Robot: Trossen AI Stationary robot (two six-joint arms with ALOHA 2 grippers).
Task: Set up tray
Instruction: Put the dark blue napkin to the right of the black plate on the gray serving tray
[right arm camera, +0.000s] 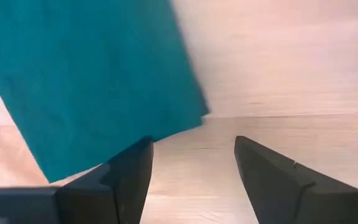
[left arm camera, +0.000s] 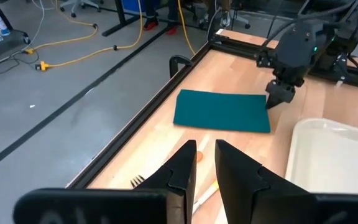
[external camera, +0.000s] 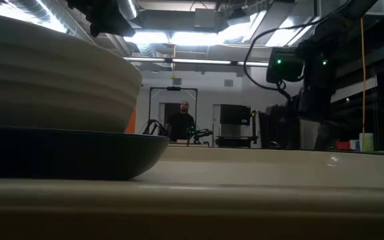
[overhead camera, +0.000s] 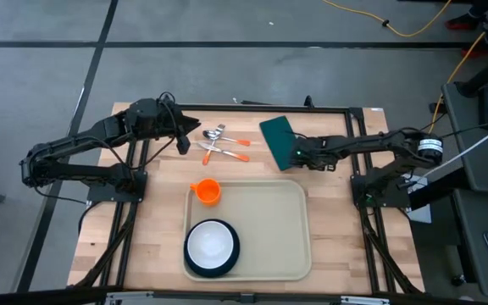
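Wooden slats make up the tabletop (overhead camera: 151, 229), framed by a dark rail, with grey floor all around. My left arm reaches in from the left side, elbow bent, and my left gripper (overhead camera: 182, 144) hangs just beside the spoon, fork and knife (overhead camera: 220, 142) with orange handles near the far edge. Its fingers (left arm camera: 182, 171) stand close together with only a narrow slot between them, grasping nothing that I can see. My right arm stretches in low from the right, and my right gripper (overhead camera: 298, 155) sits at the near corner of the green napkin (overhead camera: 279, 140). Those fingers (right arm camera: 132, 171) are spread wide, one tip at the cloth's edge, the other over bare wood, nothing clamped.

No writing is readable anywhere on the dishes or my arms.

Nearer the front edge lies the tray (overhead camera: 282, 229), flat on the wood, carrying a white bowl (overhead camera: 211, 243) on a dark plate (overhead camera: 195, 268) in its front left corner. An orange cup (overhead camera: 207, 191) rests at its far left rim. Open wood lies between the tray and the napkin.
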